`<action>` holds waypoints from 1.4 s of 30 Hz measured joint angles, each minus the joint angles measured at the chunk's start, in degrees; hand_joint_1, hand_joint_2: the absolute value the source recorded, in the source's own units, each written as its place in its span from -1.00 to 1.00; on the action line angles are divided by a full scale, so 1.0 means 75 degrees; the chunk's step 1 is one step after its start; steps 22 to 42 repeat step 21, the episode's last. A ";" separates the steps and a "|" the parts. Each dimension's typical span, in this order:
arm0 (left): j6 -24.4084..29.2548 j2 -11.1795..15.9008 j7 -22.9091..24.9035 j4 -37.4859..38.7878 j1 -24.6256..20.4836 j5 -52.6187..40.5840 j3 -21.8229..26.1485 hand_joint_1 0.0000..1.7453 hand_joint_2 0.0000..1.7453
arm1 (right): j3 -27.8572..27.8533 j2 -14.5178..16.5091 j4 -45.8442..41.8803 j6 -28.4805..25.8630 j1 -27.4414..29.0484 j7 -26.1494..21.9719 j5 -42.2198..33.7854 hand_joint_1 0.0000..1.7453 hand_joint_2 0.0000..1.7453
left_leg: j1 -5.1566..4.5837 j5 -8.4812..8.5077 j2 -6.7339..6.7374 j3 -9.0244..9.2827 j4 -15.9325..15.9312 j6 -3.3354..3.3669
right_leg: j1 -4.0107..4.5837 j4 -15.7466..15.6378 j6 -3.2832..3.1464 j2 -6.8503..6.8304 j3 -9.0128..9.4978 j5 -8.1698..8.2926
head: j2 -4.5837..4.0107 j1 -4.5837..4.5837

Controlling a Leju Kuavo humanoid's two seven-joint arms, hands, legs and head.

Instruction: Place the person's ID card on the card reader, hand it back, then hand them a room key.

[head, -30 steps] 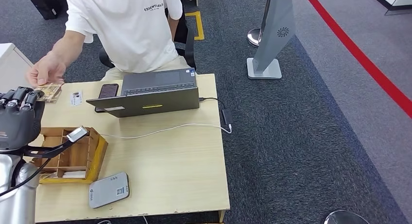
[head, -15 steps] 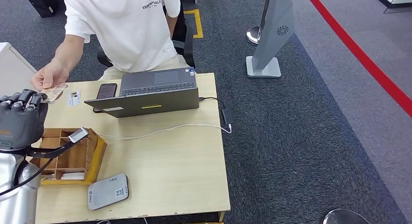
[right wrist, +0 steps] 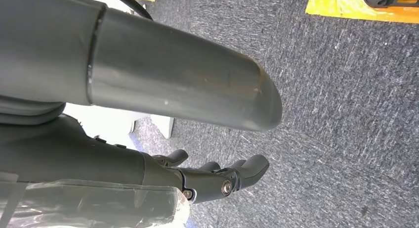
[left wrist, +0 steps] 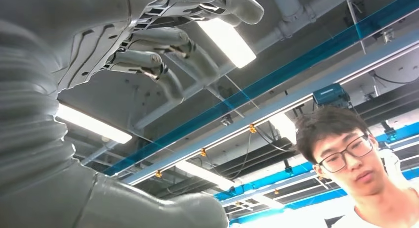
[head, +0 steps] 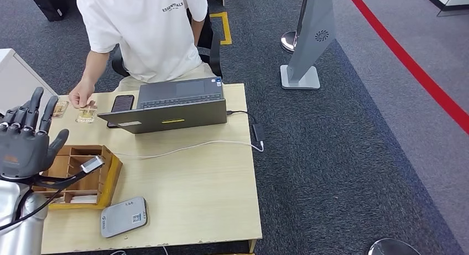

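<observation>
My left hand (head: pixel 25 140) is raised over the table's left edge, fingers spread and holding nothing; in the left wrist view its fingers (left wrist: pixel 163 40) point up toward the ceiling. A brownish card (head: pixel 60 108) lies on the table just beyond its fingertips. The person's hand (head: pixel 82 94) rests by a second small card (head: pixel 86 116). The grey card reader (head: pixel 124 216) lies near the table's front edge. A wooden compartment box (head: pixel 112 172) beside my left hand holds a white card (head: pixel 77 198). My right hand (right wrist: pixel 217 179) hangs over the carpet, empty, fingers loosely extended.
A person in a white shirt (head: pixel 144 34) sits behind the table. An open laptop (head: pixel 171 105) and a phone (head: pixel 123 103) lie at the far edge, and a white cable (head: pixel 188 147) crosses the tabletop. A grey stand (head: pixel 309 45) is on the carpet at right.
The person's hand drew the card away from my left fingertips and moved right onto the table. My left hand's fingers have spread open and lifted.
</observation>
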 joint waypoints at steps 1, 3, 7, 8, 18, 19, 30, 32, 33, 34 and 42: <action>0.0001 -0.0012 -0.0061 -0.0004 0.0014 0.0043 0.0047 -1.00 1.00 | 0.0000 -0.0001 0.0000 0.0000 0.0001 0.0000 0.0000 -1.00 -1.00 | 0.0000 0.0000 0.0000 0.0000 0.0000 0.0000 | 0.0000 0.0000 0.0000 0.0000 0.0000 0.0000 | 0.0000 0.0000; 0.0001 -0.0034 -0.0168 -0.0011 0.0033 0.0125 0.0155 -1.00 1.00 | 0.0000 -0.0001 0.0000 0.0001 0.0002 -0.0001 0.0000 -1.00 -1.00 | 0.0000 0.0000 0.0000 0.0000 0.0000 0.0000 | 0.0000 0.0000 0.0000 0.0000 0.0000 0.0000 | 0.0000 0.0000; 0.0002 -0.0071 -0.0356 -0.0023 0.0070 0.0319 0.0375 -1.00 1.00 | 0.0000 0.0000 0.0000 0.0003 0.0005 -0.0001 -0.0007 -1.00 -1.00 | 0.0000 0.0000 0.0000 -0.0001 0.0000 0.0000 | 0.0000 0.0000 0.0000 0.0000 0.0000 0.0000 | 0.0000 0.0001; 0.0002 -0.0084 -0.0441 -0.0039 0.0097 0.0441 0.0433 -1.00 1.00 | 0.0000 0.0000 0.0000 0.0002 0.0005 -0.0001 -0.0022 -1.00 -1.00 | 0.0000 0.0000 0.0000 -0.0001 -0.0001 0.0000 | 0.0000 0.0000 0.0000 0.0000 0.0001 0.0000 | 0.0000 0.0001; 0.0001 0.0050 -0.1105 -0.1103 0.2276 0.2963 0.1971 -1.00 1.00 | -0.0230 0.0001 0.0000 -0.0026 0.0052 0.0176 -0.0466 -1.00 -1.00 | 0.0004 -0.0024 0.0024 0.0006 -0.0010 0.0002 | 0.0002 0.0001 0.0000 0.0031 0.0004 -0.0022 | 0.0000 0.0002; -0.0010 0.0144 -0.1112 -0.1121 0.2523 0.3260 0.2278 -1.00 1.00 | -0.0267 0.0001 0.0000 -0.0029 0.0060 0.0192 -0.0500 -1.00 -1.00 | 0.0006 -0.0026 0.0024 0.0008 -0.0011 0.0000 | 0.0003 0.0001 -0.0001 0.0032 0.0003 -0.0025 | 0.0000 0.0001; -0.0057 0.0281 -0.1134 -0.1124 0.2842 0.3665 0.2782 -1.00 1.00 | -0.0326 0.0000 0.0000 -0.0035 0.0072 0.0212 -0.0547 -1.00 -1.00 | 0.0011 -0.0028 0.0022 0.0008 -0.0011 -0.0002 | 0.0006 0.0001 -0.0001 0.0029 0.0002 -0.0030 | 0.0000 0.0001; -0.0057 0.0281 -0.1134 -0.1124 0.2842 0.3665 0.2782 -1.00 1.00 | -0.0326 0.0000 0.0000 -0.0035 0.0072 0.0212 -0.0547 -1.00 -1.00 | 0.0011 -0.0028 0.0022 0.0008 -0.0011 -0.0002 | 0.0006 0.0001 -0.0001 0.0029 0.0002 -0.0030 | 0.0000 0.0001; -0.0057 0.0281 -0.1134 -0.1124 0.2842 0.3665 0.2782 -1.00 1.00 | -0.0326 0.0000 0.0000 -0.0035 0.0072 0.0212 -0.0547 -1.00 -1.00 | 0.0011 -0.0028 0.0022 0.0008 -0.0011 -0.0002 | 0.0006 0.0001 -0.0001 0.0029 0.0002 -0.0030 | 0.0000 0.0001; -0.0057 0.0281 -0.1134 -0.1124 0.2842 0.3665 0.2782 -1.00 1.00 | -0.0326 0.0000 0.0000 -0.0035 0.0072 0.0212 -0.0547 -1.00 -1.00 | 0.0011 -0.0028 0.0022 0.0008 -0.0011 -0.0002 | 0.0006 0.0001 -0.0001 0.0029 0.0002 -0.0030 | 0.0000 0.0001; -0.0057 0.0281 -0.1134 -0.1124 0.2842 0.3665 0.2782 -1.00 1.00 | -0.0326 0.0000 0.0000 -0.0035 0.0072 0.0212 -0.0547 -1.00 -1.00 | 0.0011 -0.0028 0.0022 0.0008 -0.0011 -0.0002 | 0.0006 0.0001 -0.0001 0.0029 0.0002 -0.0030 | 0.0000 0.0001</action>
